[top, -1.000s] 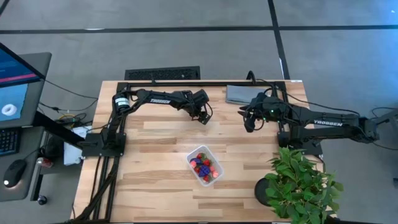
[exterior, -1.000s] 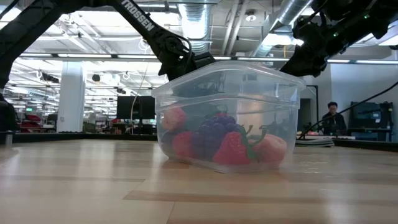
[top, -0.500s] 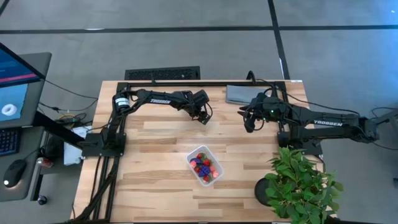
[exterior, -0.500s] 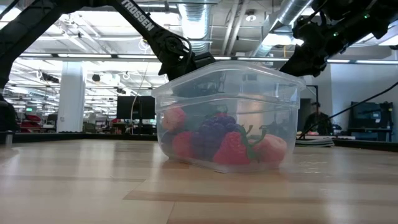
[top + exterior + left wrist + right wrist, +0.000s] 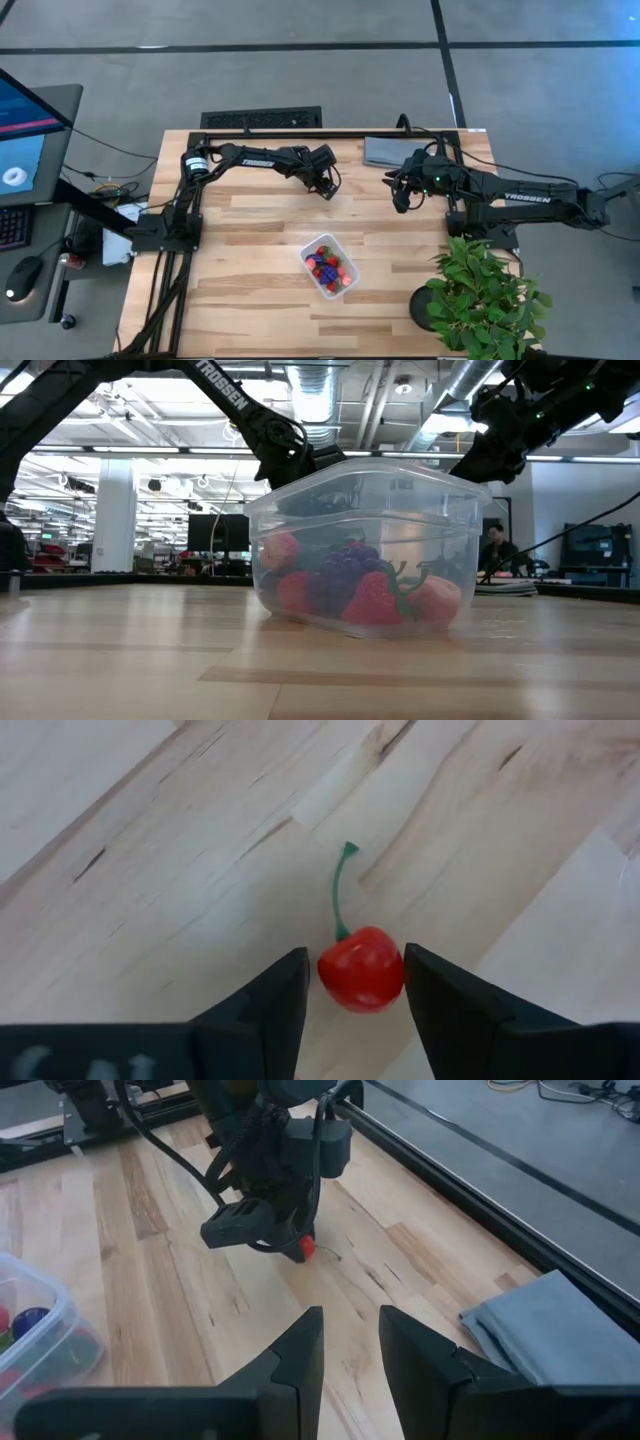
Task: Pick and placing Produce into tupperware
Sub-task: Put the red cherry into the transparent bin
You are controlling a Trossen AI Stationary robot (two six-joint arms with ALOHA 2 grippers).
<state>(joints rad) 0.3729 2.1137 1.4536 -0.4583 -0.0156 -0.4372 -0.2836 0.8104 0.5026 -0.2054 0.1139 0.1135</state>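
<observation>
My left gripper (image 5: 355, 982) is closing on a red cherry (image 5: 361, 968) between its two fingers on the wooden table (image 5: 250, 250), green stem pointing away from me. The clear tupperware (image 5: 330, 264), holding strawberries and purple fruit, sits well apart at about six o'clock from the cherry in the high view. My right gripper (image 5: 348, 1342) hovers at three o'clock, fingers pressed nearly together, holding nothing, near a folded grey cloth (image 5: 383, 151).

We see a clear tupperware (image 5: 330, 265) upright at the tabletop's centre, holding red, pink and purple produce (image 5: 350, 588); a red cherry (image 5: 361, 968) lies at its 12 o'clock.
</observation>
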